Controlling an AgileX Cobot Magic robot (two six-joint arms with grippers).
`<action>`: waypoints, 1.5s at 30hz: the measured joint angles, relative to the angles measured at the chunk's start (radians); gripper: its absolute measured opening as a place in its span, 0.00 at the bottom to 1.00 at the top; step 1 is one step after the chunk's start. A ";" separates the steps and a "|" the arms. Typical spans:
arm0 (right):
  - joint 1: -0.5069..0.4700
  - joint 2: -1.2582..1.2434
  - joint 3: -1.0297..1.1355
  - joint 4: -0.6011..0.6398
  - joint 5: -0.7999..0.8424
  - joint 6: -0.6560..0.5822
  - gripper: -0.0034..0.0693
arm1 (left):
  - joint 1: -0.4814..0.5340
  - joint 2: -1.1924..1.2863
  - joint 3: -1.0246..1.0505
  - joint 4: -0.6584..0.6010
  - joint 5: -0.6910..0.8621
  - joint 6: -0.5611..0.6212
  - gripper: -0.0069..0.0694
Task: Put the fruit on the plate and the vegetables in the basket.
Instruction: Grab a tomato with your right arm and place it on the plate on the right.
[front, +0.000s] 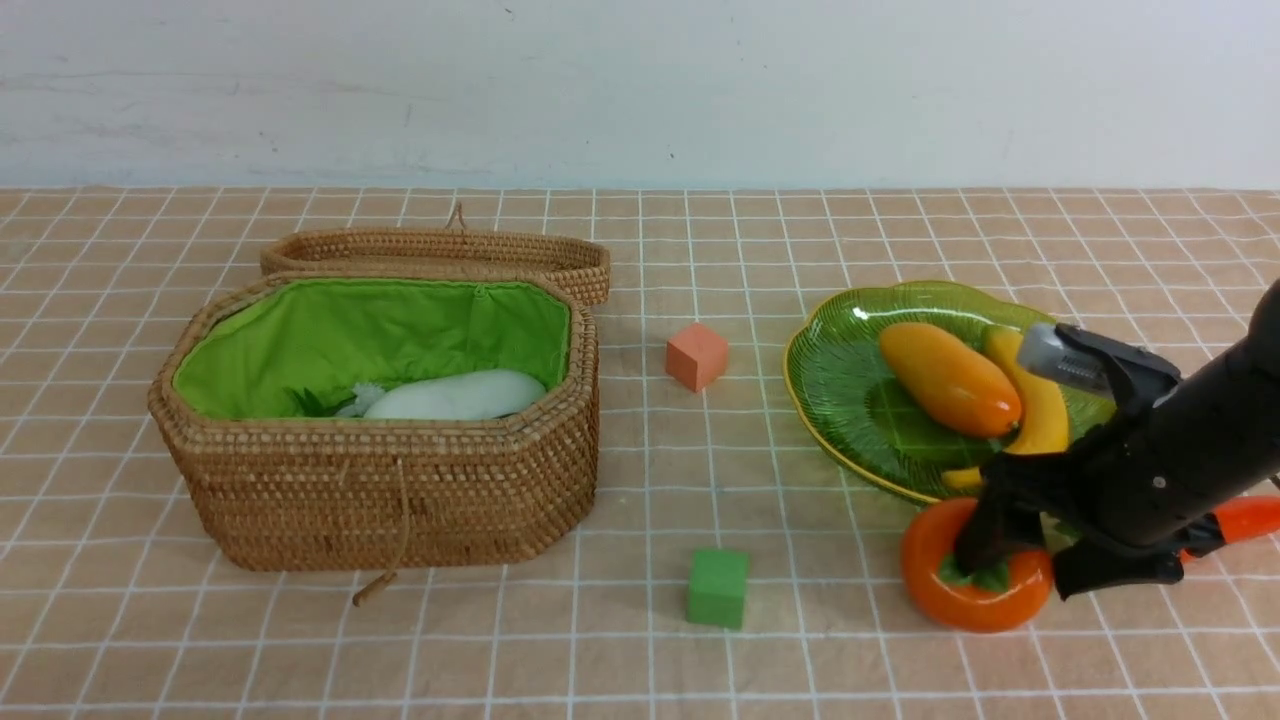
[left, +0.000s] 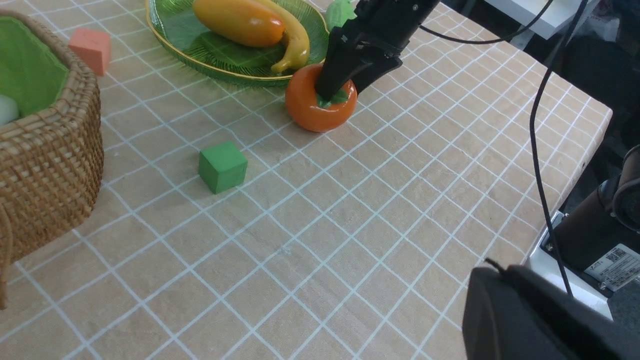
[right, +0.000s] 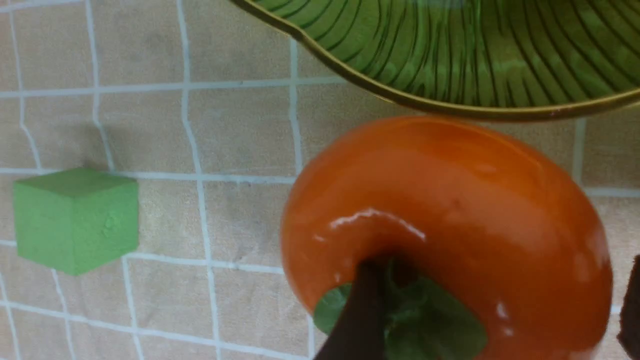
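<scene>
— Containers, with contents?
— One basket (front: 380, 480), lid (front: 440, 250) thrown back, well apart from the right gripper (front: 1045, 565) on its left side. Inside it: one white radish (front: 460, 395); anything else is hidden by the wall. One plate (front: 840, 390), just beyond the same jaws. On it: one mango (front: 948, 378) and one banana (front: 1040, 405), touching each other.
— Loose items?
— One persimmon (front: 975, 590) on the cloth, just outside the plate's rim. One carrot (front: 1245, 518), partly hidden behind the right arm. One green cube (front: 717, 588), left of the jaws. One salmon cube (front: 696, 356), farther off, between basket and plate.
— Jaws?
— Right: spread wide, one finger (right: 360, 310) on the persimmon's leaf cap, the other off its right flank, nothing pinched. Left gripper (left: 500, 295): pressed together, far from every item, nothing in it.
— Fruit count?
— Three: two plated, one not.
</scene>
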 joint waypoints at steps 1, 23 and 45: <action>0.000 0.001 0.000 0.003 0.000 0.000 0.92 | 0.000 0.000 0.000 -0.001 0.000 0.000 0.07; 0.000 0.037 -0.003 0.170 -0.009 -0.180 0.76 | 0.000 0.000 0.000 -0.020 0.000 0.000 0.07; -0.001 -0.085 -0.010 0.282 0.073 -0.213 0.76 | 0.000 0.000 0.000 -0.021 -0.014 0.000 0.07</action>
